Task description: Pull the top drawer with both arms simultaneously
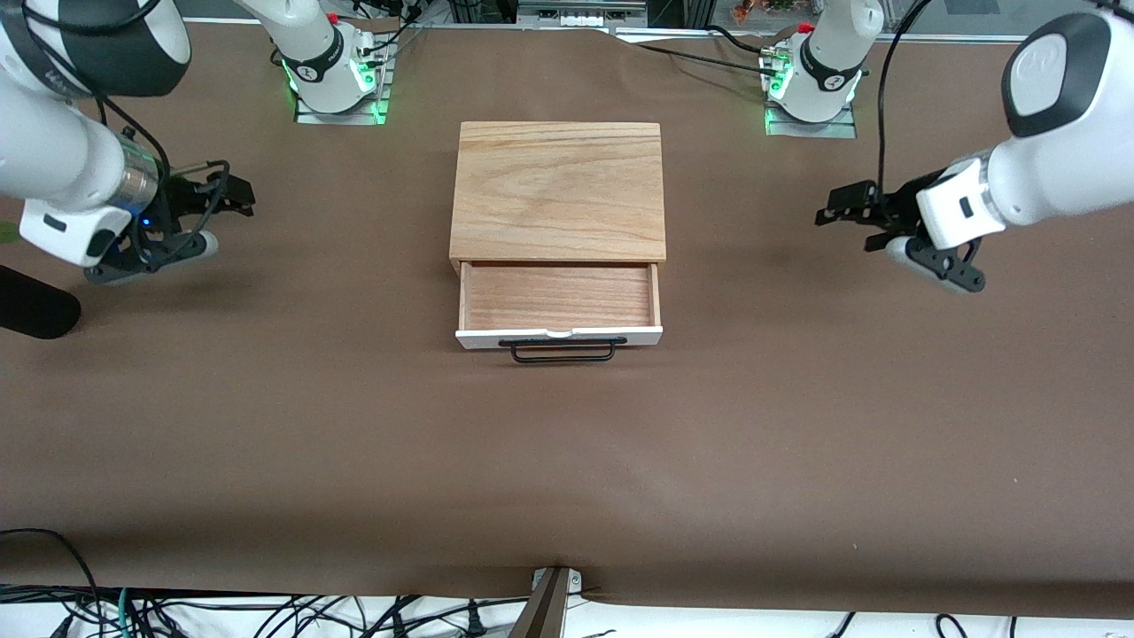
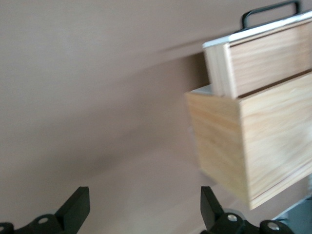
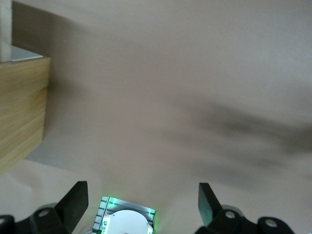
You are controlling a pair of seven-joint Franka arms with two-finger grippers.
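Left pincer (image 1: 852, 217) hangs over bare brown surface (image 1: 797, 425) toward the left arm's end, well apart from the cabinet; fingers spread wide, nothing between them, as its wrist view confirms with both black fingertips (image 2: 78, 207) set far apart. Right pincer (image 1: 232, 190) hangs over the surface toward the right arm's end, likewise well clear of the cabinet, fingers spread and empty; its wrist view shows the two fingertips (image 3: 75, 200) wide apart with a green-lit arm base (image 3: 127, 217) between them lower down. Both arms are moving, off to the sides, neither touching anything. Midway between them sits the light oak cabinet box (image 1: 558, 190) on the surface. The top drawer (image 1: 558, 297) stands pulled out toward the front camera, reddish-brown wood floor exposed and bare, white front panel (image 1: 558, 336) nearest the camera. The black bar handle (image 1: 563, 349) projects from that panel, untouched. Left wrist view catches the cabinet's side with the drawer (image 2: 263, 53) jutting out; the picture is smeared, so finer detail is probably not readable. Cables (image 1: 266, 611) lie along the surface edge nearest the camera.
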